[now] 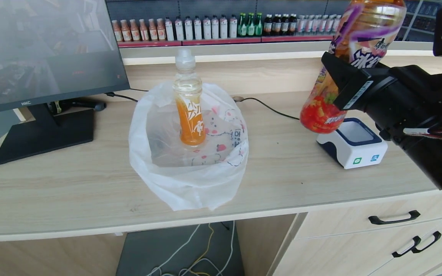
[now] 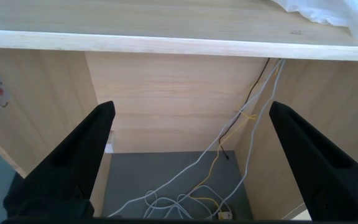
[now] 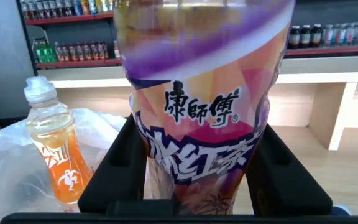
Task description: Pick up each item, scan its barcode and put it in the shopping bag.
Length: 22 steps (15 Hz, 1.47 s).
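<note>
A large drink bottle with a purple and orange label hangs tilted in the air above the white and navy barcode scanner at the right of the counter. My right gripper is shut on its middle; the bottle looms close between the black fingers. An orange drink bottle with a white cap stands upright inside the open white shopping bag at the counter's centre, seen too as the orange bottle. My left gripper hangs open and empty below the counter's front edge.
A monitor on a black stand occupies the back left of the wooden counter. Cables run behind the bag to the scanner. Drawers with black handles sit below at the right. Shelves of bottles line the far wall.
</note>
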{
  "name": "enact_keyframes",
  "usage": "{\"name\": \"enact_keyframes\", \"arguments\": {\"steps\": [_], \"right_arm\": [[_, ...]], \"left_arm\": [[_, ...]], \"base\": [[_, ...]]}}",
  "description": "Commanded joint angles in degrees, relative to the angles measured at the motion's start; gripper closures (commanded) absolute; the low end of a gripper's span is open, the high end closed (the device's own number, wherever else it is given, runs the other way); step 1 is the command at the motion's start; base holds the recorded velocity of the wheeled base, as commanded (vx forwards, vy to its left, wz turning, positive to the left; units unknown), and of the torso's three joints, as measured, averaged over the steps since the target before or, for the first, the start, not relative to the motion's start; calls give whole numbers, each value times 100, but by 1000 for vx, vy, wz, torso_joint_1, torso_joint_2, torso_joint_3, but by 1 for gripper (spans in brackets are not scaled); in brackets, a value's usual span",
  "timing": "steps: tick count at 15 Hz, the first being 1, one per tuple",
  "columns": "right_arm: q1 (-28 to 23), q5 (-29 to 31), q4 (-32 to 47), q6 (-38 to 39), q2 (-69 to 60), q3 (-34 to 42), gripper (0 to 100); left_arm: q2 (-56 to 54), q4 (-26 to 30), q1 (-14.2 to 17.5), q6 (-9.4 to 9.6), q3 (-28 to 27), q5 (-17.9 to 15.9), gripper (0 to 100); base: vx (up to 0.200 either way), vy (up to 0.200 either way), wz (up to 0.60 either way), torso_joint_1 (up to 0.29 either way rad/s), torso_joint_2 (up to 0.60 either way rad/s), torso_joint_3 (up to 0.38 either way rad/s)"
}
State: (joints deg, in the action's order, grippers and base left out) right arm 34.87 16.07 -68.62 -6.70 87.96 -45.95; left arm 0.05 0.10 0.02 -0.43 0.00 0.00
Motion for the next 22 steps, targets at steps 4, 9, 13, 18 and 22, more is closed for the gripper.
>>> {"name": "enact_keyframes", "arguments": {"steps": [4,9,13,18,22], "right_arm": [[-147,-605,-37,-24,398,-239,100],[-50,-658,-275,-33,1198,-1189,100],[205,-649,-477,-33,1488,-1241,100],[284,-666,-538,-15,1892,-1733,100],[680,-658,-591,-24,2244,-2067,100]], "left_arm": [[4,-1,6,-1,0,9,0],[4,-1,6,-1,0,0,0],[4,-1,6,-1,0,9,0],[4,-1,6,-1,0,0,0],[4,-1,6,-1,0,0,0]], "base": [[0,0,0,0,0,0],[0,0,0,0,0,0],[0,0,0,0,0,0],[0,0,0,0,0,0],[0,0,0,0,0,0]]}}
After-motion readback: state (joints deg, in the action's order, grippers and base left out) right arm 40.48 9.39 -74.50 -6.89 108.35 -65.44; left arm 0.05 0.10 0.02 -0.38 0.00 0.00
